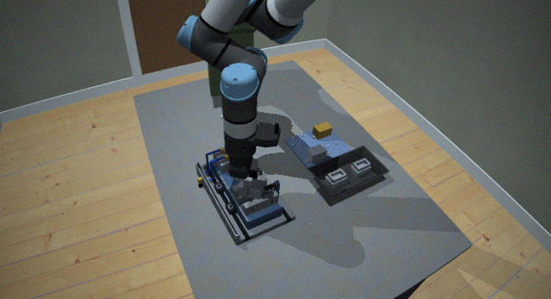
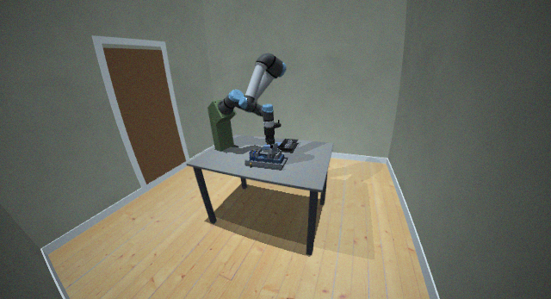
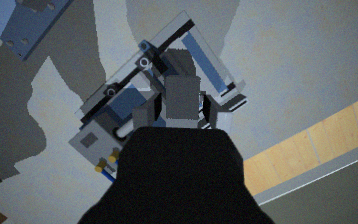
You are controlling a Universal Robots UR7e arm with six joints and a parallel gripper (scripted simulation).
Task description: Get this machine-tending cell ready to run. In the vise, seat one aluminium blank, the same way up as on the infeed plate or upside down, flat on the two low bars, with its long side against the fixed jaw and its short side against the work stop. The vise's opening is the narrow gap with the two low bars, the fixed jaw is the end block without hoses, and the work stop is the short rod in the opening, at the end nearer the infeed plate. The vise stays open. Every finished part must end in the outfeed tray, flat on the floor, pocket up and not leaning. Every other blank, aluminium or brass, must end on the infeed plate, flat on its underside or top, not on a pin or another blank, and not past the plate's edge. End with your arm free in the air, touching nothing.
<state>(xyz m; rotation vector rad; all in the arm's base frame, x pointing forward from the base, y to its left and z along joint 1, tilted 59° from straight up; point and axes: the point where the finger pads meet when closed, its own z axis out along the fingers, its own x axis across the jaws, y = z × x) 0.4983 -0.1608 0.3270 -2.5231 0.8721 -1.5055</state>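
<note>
The vise (image 1: 245, 197) stands on the grey mat at front left; it also shows in the wrist view (image 3: 160, 95). My gripper (image 1: 255, 183) hangs straight down over the vise's opening, open. In the wrist view the gripper's (image 3: 177, 116) fingers stand wide on either side of a grey aluminium blank (image 3: 181, 95) that lies in the vise. I cannot tell how it sits against the jaw or the stop. A second aluminium blank (image 1: 316, 152) lies on the blue infeed plate. A brass blank (image 1: 322, 129) sits at the plate's far edge. Two finished parts (image 1: 336, 177) (image 1: 361, 165) lie pocket up in the dark outfeed tray (image 1: 350, 173).
The vise's blue hoses (image 1: 211, 161) and yellow fittings are at its far left end. The green robot base (image 2: 220, 127) stands at the table's back. The table's edge and the wooden floor show to the right in the wrist view.
</note>
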